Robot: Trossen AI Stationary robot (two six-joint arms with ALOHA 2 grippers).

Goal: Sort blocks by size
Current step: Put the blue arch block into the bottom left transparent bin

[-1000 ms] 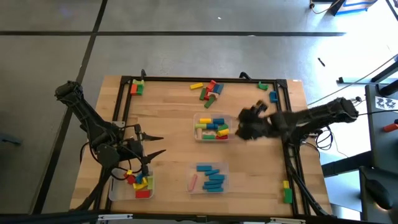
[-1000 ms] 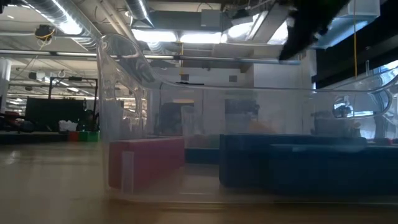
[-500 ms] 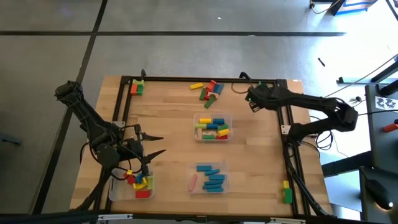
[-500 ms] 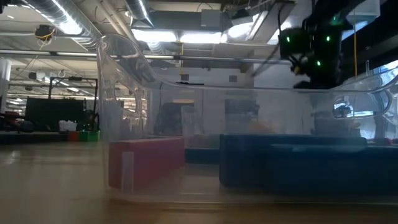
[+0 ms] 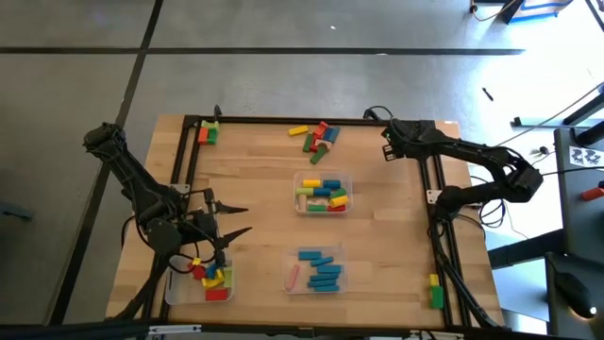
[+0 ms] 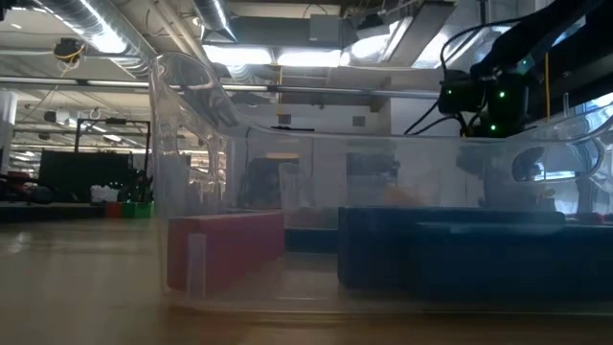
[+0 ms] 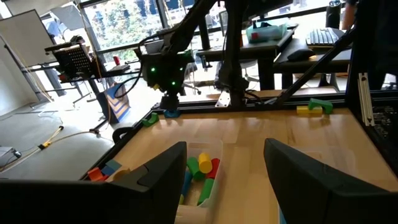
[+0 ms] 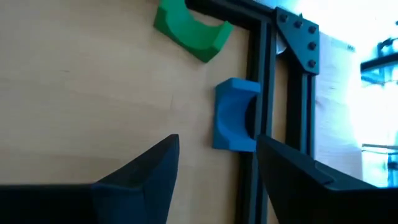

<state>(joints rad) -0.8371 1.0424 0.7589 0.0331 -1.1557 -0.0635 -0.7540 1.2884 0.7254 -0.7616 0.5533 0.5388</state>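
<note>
Starting at the near edge of the desk (image 5: 255, 189), a clear tray (image 5: 200, 283) at the near left corner holds a heap of red, yellow and blue blocks (image 5: 211, 277), and the left gripper (image 5: 241, 220) hangs just beyond it with its fingers spread apart and nothing between them. Along the same near edge, toward the middle, a second clear tray (image 5: 318, 269) carries blue bars (image 5: 324, 268) with one pink bar (image 5: 293, 276) beside them; in the low view its red block (image 6: 226, 249) and dark blue blocks (image 6: 469, 254) fill the front. By the near right corner, inside the black frame, a yellow and a green block (image 5: 435, 291) lie against the frame rail. At the centre of the desk a third tray (image 5: 323, 194) holds mixed yellow, blue, green and red blocks. Along the far edge a loose cluster of red, green, yellow and blue blocks (image 5: 317, 136) lies near the middle, and a few orange and green blocks (image 5: 208, 131) sit at the far left corner. At the far right corner the right gripper (image 5: 387, 145) hovers with its fingers apart and empty, over a blue arch-shaped block (image 8: 234, 114) lying against the black frame and a green arch block (image 8: 190, 32) just beyond it.
</note>
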